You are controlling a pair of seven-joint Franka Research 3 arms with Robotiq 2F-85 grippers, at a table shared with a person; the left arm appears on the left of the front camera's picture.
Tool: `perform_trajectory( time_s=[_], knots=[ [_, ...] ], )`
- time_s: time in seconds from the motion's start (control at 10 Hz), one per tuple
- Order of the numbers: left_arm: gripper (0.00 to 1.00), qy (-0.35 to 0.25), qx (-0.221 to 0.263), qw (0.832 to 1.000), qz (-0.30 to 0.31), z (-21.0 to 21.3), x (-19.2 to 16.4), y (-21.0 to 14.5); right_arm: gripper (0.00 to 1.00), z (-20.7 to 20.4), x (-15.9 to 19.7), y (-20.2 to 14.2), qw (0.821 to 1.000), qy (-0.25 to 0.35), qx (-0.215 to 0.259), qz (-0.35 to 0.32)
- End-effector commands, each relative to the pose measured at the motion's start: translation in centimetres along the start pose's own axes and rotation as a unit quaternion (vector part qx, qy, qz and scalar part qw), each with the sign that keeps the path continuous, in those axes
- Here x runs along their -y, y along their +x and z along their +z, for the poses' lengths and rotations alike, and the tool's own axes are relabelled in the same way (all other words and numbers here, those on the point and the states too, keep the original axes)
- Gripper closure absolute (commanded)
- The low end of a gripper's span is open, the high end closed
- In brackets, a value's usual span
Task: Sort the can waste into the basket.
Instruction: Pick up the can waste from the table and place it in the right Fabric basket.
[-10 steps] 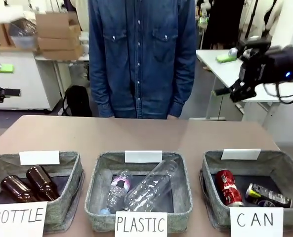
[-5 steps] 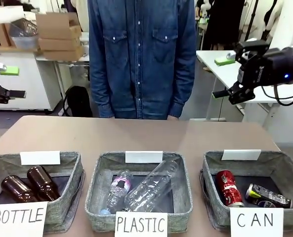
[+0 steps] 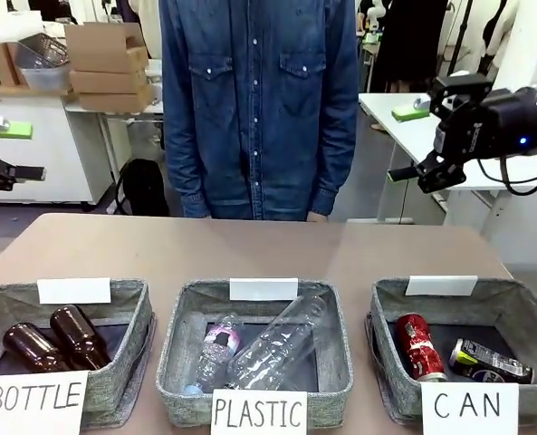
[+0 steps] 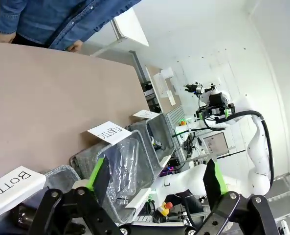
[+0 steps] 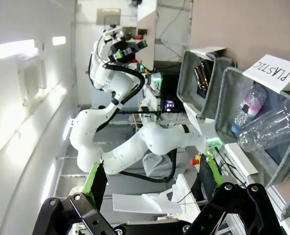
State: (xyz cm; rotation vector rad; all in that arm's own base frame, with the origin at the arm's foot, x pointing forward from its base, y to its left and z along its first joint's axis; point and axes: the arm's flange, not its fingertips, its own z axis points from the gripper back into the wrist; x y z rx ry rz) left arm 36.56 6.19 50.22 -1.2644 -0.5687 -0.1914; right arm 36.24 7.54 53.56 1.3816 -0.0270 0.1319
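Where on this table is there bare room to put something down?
The wide bare tabletop between the person and the three baskets is free. The near edge is crowded: bottle basket, plastic basket and can basket sit close together.

1. A white paper sign [image 3: 470, 404] reading "CAN" in black hand lettering stands on the near wall of the grey fabric rectangular basket [image 3: 531, 308], the right one of the row on the counter.
2. A like white sign [image 3: 258, 412] reading "PLASTIC" stands on the near wall of the middle grey fabric basket [image 3: 174, 349], left of the "CAN" basket.
3. A third white sign [image 3: 33, 403] reading "BOTTLE" fronts the leftmost grey fabric basket [image 3: 130, 337].
4. Print on the cans is too small to read.
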Motion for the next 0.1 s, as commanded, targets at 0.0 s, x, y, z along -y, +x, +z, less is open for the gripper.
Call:
perform_trajectory(
  time_s=[0.0],
  knots=[
    [0.0, -0.002, -0.006, 1.0, 0.006, 0.31, 0.27, 0.13, 0.0, -0.08, -0.09, -0.01, 1.0, -0.001, 0.002, 0.001]
  ],
)
